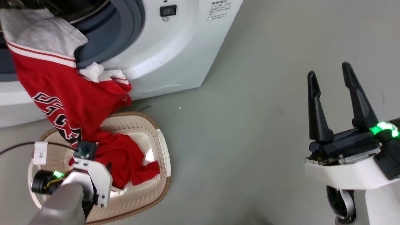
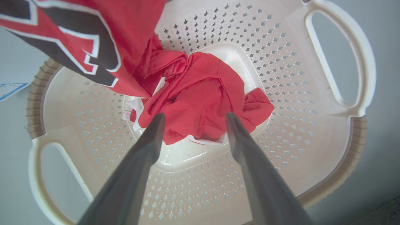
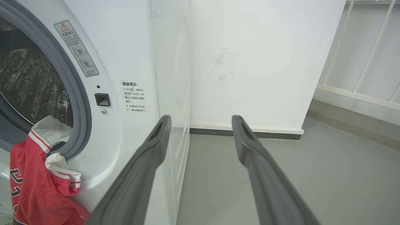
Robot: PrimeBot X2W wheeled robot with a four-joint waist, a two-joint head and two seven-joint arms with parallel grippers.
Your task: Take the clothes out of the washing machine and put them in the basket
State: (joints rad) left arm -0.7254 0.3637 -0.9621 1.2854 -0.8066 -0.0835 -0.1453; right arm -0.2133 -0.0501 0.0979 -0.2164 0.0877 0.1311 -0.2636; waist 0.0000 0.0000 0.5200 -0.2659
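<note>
**Red jersey strung from porthole to basket, both grippers spread**

At the far left of the head view, a black cable [image 1: 15, 147] with a white tag [image 1: 40, 153], its marking too small to read. Just right of it, the pale left forearm [image 1: 62, 203] and wrist housing, hiding the near-left rim of the cream basket [image 1: 156, 137].

Left gripper [image 2: 194, 116] seen best from its own wrist camera. Jaws spread wide, pinching nothing, poised over crumpled red cloth on the basket floor. Impossible to tell whether tips and cloth touch.

Red jersey [image 1: 62, 93] in three parts:
- grey-white inner side draped over the grey gasket [image 1: 125, 31] at the porthole lip
- red body hanging down the front of the white washing machine [image 1: 175, 56]
- lower end bunched inside the basket

Block lettering folded and partly cut off, not legible as a word. Steel drum [image 3: 28, 81] cut off at the frame edges. Stickers [image 3: 134, 97] on the machine's front too small to read.

Further right, bare grey floor [image 1: 250, 140]. At the far right, right gripper [image 1: 328, 69] well apart from machine and basket, fingers pointing up the head view, jaws spread, holding nothing.
</note>
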